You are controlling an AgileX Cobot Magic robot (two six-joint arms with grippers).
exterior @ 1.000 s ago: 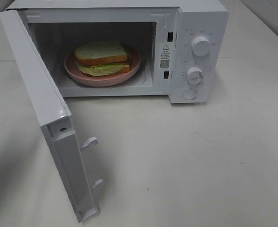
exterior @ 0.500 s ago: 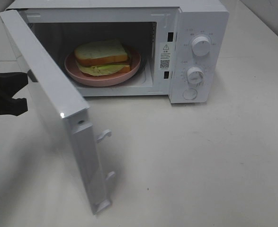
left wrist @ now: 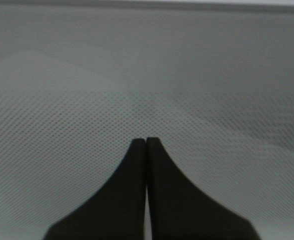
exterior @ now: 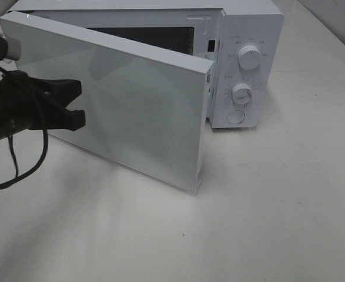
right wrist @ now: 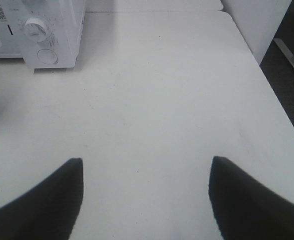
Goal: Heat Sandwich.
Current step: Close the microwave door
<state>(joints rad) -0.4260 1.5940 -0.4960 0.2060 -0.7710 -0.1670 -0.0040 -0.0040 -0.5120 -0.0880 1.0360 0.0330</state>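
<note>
- left gripper fingers pressed together, microwave door right ahead of the tips
- door blocks any view of the sandwich
- right gripper spread wide, table below it

White door with fine dotted mesh; black left tool.

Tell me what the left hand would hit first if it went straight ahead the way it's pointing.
The microwave door: the shut left hand points squarely at its outer face, and nothing lies between. It looks very close or already touching; depth is unclear.
</note>
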